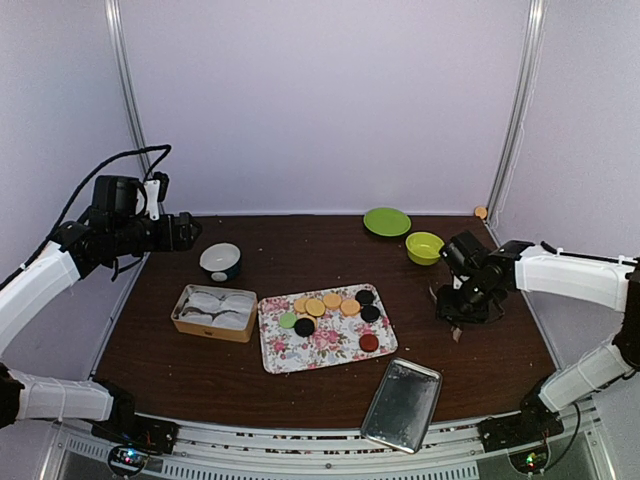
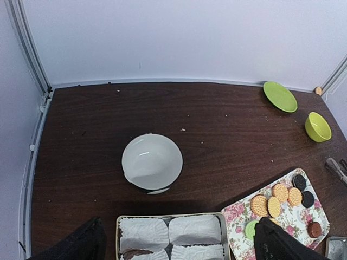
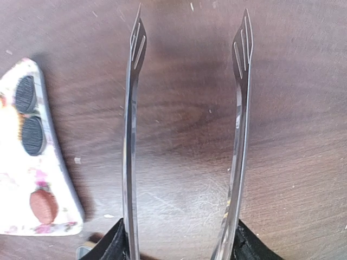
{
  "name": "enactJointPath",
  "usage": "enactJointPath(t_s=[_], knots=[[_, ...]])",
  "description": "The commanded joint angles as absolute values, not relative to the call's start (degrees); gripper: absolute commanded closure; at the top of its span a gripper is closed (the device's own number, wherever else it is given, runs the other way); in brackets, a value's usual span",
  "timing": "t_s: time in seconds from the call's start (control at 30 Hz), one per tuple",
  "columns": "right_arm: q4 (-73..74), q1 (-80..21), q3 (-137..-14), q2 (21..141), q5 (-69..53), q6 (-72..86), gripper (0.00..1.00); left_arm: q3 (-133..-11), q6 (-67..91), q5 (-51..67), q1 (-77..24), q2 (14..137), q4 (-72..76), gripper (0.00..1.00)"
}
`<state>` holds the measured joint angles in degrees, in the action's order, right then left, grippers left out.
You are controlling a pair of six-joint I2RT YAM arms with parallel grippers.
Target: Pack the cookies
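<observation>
Your right pincer point(image 3: 181, 248) clasps the tongs point(image 3: 130, 135), their tips spread over bare surface point(image 3: 184, 108) beside the cookies point(image 1: 330, 302). Your left pincer point(image 2: 181, 246) gapes wide, holding nothing.

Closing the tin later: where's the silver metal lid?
Top view: the silver metal lid lies right of centre at the bottom, just below the floral tray.

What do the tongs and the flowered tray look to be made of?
Tongs: metal, probably steel; thin grey blades with bright glints and slotted tips. Flowered tray: unclear, perhaps printed tin or melamine; smooth floral print and a thin raised rim.
</observation>
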<state>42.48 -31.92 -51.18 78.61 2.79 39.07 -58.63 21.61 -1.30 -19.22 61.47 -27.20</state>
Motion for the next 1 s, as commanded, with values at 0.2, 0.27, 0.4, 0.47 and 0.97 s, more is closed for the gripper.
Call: enactJointPath(t_s=[0.2,0.27,0.4,0.47,0.97], knots=[[41.4,-35.2,-54.4,63.6,2.5,35.4,0.43,-60.2,22.0,-2.8,-19.0,61.5,-26.4,0.03],[39.4,-36.6,-54.2,60.7,1.3,33.8,0.43,-60.1,22.0,-3.4,-19.1,61.3,-26.4,0.03],[36.2,-40.4,-55.3,57.3,1.1,30.2,0.44,-59.7,21.9,-4.7,-19.1,60.8,-26.4,0.03],[36.3,-42.3,-56.9,57.3,1.6,28.7,0.45,-59.4,21.9,-5.4,-19.0,60.6,-26.1,0.03],[24.6,-54.3,-55.1,64.2,0.6,28.9,0.44,-60.2,28.0,-7.8,-15.9,69.5,-32.5,0.04]])
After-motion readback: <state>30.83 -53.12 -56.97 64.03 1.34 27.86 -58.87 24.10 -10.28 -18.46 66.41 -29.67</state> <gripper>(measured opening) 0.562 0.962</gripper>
